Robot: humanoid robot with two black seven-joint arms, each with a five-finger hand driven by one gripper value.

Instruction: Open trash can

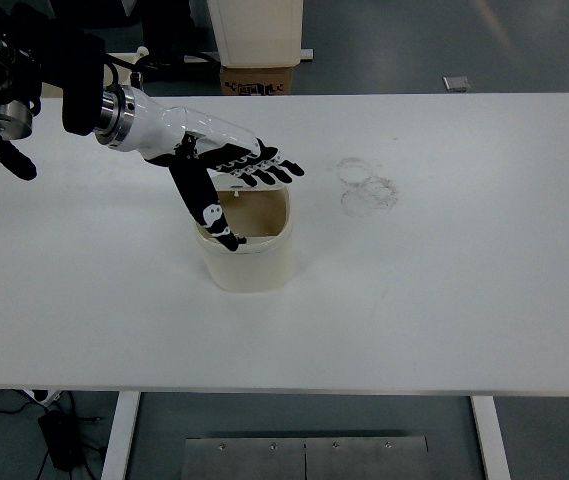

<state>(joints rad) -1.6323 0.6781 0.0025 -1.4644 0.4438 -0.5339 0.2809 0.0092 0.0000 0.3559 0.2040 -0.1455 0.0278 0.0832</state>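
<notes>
My left hand reaches in from the upper left over the white table, forearm sloping down toward the centre. The four fingers are extended and slightly fanned, lying flat above the far rim of the cream trash can; the thumb points down along the can's left rim toward its near edge. The fingers are released and clasp nothing. The trash can stands upright left of the table's centre, its top showing an open interior. Faint ring marks lie to its right, well apart.
</notes>
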